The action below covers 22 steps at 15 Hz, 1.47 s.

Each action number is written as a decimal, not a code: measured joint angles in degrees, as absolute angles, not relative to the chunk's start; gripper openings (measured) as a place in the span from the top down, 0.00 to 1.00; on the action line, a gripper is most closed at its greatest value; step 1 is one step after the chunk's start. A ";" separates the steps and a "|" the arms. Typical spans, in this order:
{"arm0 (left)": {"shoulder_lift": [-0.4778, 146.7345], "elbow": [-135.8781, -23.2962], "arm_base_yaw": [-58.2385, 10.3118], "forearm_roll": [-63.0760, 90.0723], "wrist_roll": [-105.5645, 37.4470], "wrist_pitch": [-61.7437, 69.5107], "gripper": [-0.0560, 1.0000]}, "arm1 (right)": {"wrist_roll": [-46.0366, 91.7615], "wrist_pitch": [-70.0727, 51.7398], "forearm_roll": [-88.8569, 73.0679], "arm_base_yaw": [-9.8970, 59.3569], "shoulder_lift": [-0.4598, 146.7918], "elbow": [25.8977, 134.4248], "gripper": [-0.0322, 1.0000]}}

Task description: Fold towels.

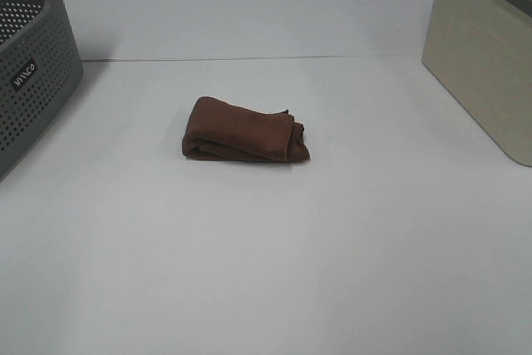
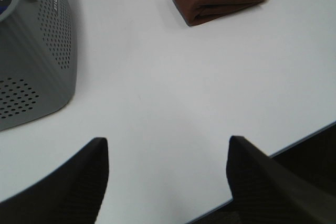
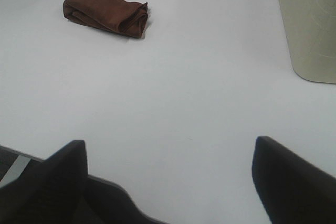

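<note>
Dark reddish-brown terry towel [image 1: 243,131] lies folded in a compact bundle at centre of white table [image 1: 266,272]. My left tool [image 2: 167,182] part open and right tool [image 3: 168,182] open, both empty, well apart from it. Grey perforated plastic basket [image 1: 33,81] at 10 o'clock; beige bin [image 1: 486,64] at 2 o'clock.

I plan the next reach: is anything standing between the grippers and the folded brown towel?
Nothing visible does. Only bare white table lies between the dark reddish-brown terry towel and both grippers.

High cam + wrists share towel [image 1: 243,131].
</note>
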<state>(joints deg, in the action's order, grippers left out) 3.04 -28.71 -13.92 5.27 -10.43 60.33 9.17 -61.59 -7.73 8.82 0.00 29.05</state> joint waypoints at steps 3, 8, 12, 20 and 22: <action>3.04 -28.71 -13.18 5.39 -10.43 60.33 0.36 | 9.17 -61.59 -7.73 8.82 0.00 28.99 0.19; 2.23 -28.71 -3.21 5.33 -10.43 60.33 0.36 | 9.17 -61.59 -7.96 4.18 0.17 28.99 0.19; -0.23 -28.71 -2.12 5.27 -10.43 60.33 0.36 | 9.17 -61.59 -8.19 -4.13 0.17 28.99 0.19; -0.23 -28.71 -2.12 5.27 -10.43 60.33 0.36 | 9.17 -61.59 -8.31 -4.07 0.00 28.93 0.19; -0.23 -28.71 -2.12 5.27 -10.43 60.33 0.36 | 9.17 -61.59 -8.31 -4.07 0.00 28.93 0.19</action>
